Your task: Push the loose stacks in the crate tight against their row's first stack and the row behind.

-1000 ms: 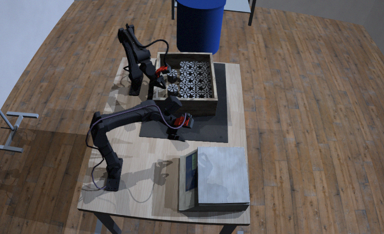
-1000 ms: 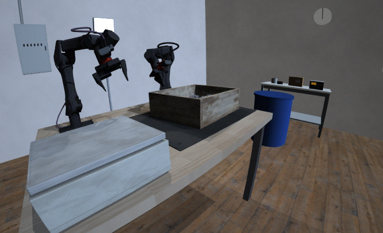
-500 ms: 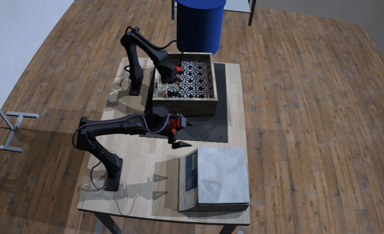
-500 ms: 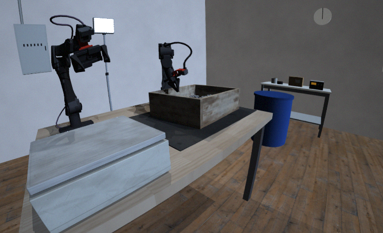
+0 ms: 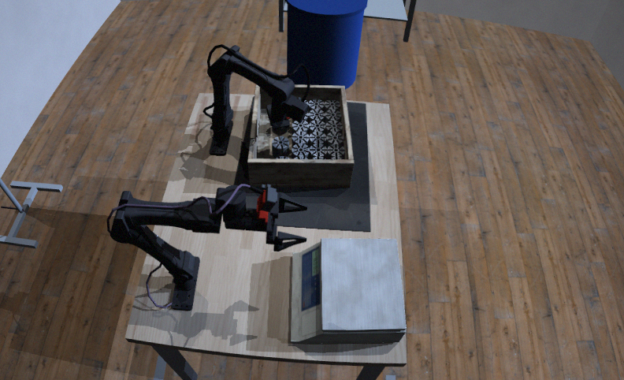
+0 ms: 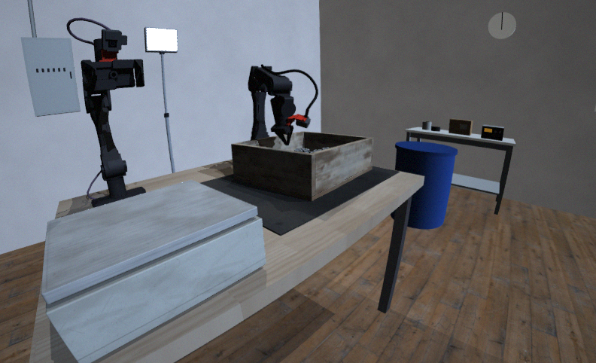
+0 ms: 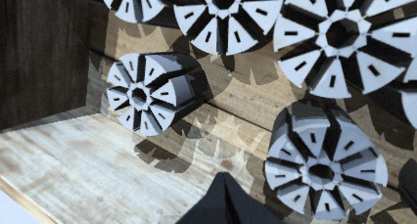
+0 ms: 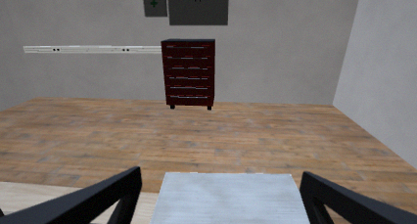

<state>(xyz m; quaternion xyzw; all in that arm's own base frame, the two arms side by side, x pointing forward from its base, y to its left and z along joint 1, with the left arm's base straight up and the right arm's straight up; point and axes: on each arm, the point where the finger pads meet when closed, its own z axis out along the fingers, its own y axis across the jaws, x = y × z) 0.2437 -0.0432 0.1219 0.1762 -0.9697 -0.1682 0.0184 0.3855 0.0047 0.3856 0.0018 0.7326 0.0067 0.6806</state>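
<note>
The wooden crate (image 5: 300, 173) (image 6: 273, 171) (image 7: 44, 63) holds packed rows of black-and-white slotted round stacks (image 5: 321, 127) (image 7: 343, 33). In the left wrist view one loose stack (image 7: 141, 95) stands apart near the dark end wall, with a gap to the row behind. A second loose stack (image 7: 322, 171) stands at the lower right, apart from it. In the top view a loose stack (image 5: 280, 146) shows near the front wall; others are hidden by the arm. My left gripper (image 5: 281, 129) (image 6: 287, 142) (image 7: 222, 181) is shut and empty, pointing down inside the crate. My right gripper (image 5: 306, 223) (image 8: 220, 178) is open and empty, outside the crate.
The crate stands on a dark mat (image 5: 338, 217) (image 6: 282, 221) on the wooden table. A scale (image 5: 359, 283) (image 6: 151, 225) (image 8: 227, 200) stands near my right gripper. A blue barrel (image 5: 324, 46) (image 6: 427, 180) stands on the floor beyond the table.
</note>
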